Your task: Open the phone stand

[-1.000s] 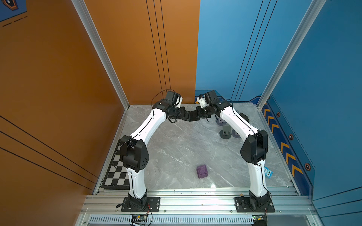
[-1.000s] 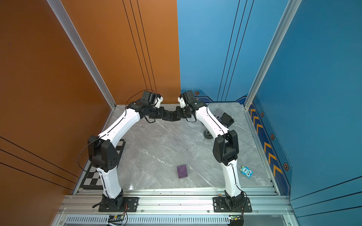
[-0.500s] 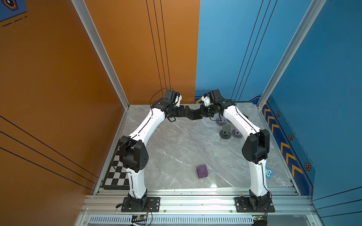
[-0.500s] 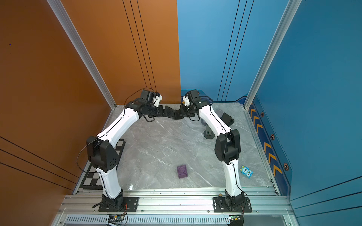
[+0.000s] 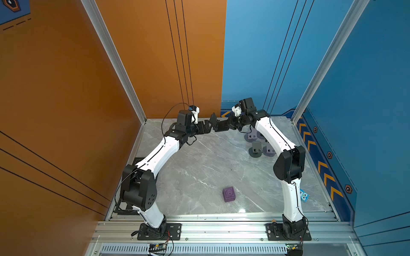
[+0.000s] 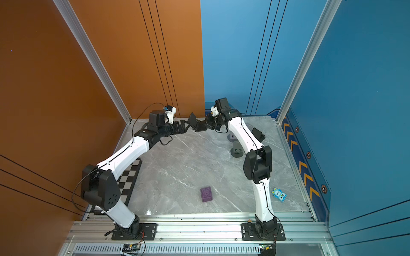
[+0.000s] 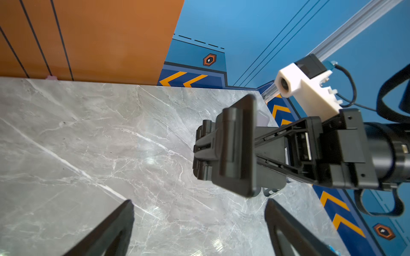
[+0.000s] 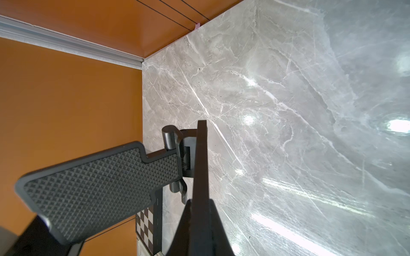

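Left fingers (image 7: 117,223) are standing spread wide just beside the phone stand (image 7: 233,150), while the right fingers (image 8: 218,228) are pinching one thin plate of it. I am seeing the stand hanging above the back of the counter (image 5: 199,168) between both arms, its ribbed plate angling out from the hinge. Lettering on a blue owl-faced toy (image 6: 279,194) near the right arm's base is showing too small to read.
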Motion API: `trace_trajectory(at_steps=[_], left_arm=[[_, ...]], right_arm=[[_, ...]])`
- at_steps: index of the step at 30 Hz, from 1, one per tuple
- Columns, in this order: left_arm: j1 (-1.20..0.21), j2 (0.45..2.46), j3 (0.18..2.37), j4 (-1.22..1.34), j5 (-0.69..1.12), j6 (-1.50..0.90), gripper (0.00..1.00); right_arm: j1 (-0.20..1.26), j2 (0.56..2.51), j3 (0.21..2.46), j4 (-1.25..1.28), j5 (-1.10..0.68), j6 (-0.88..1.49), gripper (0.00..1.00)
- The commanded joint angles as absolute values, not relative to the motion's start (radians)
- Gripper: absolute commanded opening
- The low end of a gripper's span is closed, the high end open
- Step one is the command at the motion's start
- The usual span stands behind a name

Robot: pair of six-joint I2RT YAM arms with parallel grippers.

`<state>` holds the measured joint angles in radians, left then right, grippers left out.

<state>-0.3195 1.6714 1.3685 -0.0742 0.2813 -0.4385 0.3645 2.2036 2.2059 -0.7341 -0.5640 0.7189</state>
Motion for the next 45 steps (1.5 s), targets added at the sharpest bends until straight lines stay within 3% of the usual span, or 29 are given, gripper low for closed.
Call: trace_trajectory(at_steps=[1,3,10,28,39,43,45], left_arm=[[-0.328,1.658,1.323,0.113,0.342,-0.474,0.87],[-0.346,1.663,1.321,0.123,0.358,-0.443,0.79],[-0.403,1.696,1.365,0.123,0.356,-0.35,0.69],[-0.416,1.788,1.416,0.14,0.31,-0.383,0.52],[-0.413,1.848,1.471,0.138,0.296,-0.414,0.21],[-0.411,1.862,1.491,0.139,0.297,-0.431,0.0],[-0.41,1.864,1.498,0.138,0.301,-0.448,0.0]], right_arm=[[0.361,2.213,2.246,-0.744,-0.62,0.797,0.0],[0.363,2.217,2.25,-0.743,-0.628,0.808,0.0],[0.364,2.213,2.248,-0.742,-0.652,0.837,0.0],[0.356,2.207,2.271,-0.736,-0.671,0.836,0.0],[0.359,2.2,2.275,-0.723,-0.682,0.83,0.0],[0.358,2.197,2.262,-0.724,-0.687,0.817,0.0],[0.359,2.198,2.256,-0.723,-0.688,0.812,0.0]])
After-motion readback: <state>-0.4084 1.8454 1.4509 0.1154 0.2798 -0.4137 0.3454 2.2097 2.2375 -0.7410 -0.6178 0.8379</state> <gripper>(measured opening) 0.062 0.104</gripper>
